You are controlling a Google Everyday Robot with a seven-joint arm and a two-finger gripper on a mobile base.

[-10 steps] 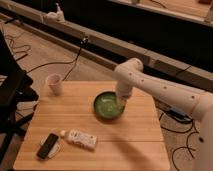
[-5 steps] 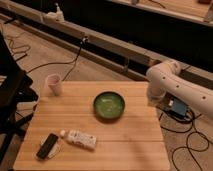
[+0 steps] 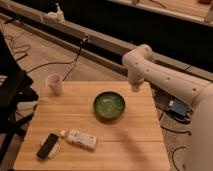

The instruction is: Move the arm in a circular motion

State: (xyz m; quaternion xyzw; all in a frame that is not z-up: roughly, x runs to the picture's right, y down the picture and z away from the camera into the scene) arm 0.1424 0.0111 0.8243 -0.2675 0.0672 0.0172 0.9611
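Observation:
The arm (image 3: 165, 82) is large, white and tubular, reaching in from the right with a rounded elbow (image 3: 138, 56) bent downward. Its short pale tip, the gripper (image 3: 135, 87), hangs over the far right edge of the wooden table (image 3: 135, 140), behind and to the right of a green bowl (image 3: 109, 106). The gripper holds nothing that I can see and stays apart from the bowl.
A pale cup (image 3: 54, 83) stands at the table's far left corner. A white bottle (image 3: 80, 139) and a dark phone (image 3: 48, 146) lie at the front left. A dark chair (image 3: 12, 95) stands to the left. Cables and a blue device (image 3: 177, 107) lie on the floor.
The arm was over the green bowl, then swung out right past the table's edge, and now is back left at the table's far right edge.

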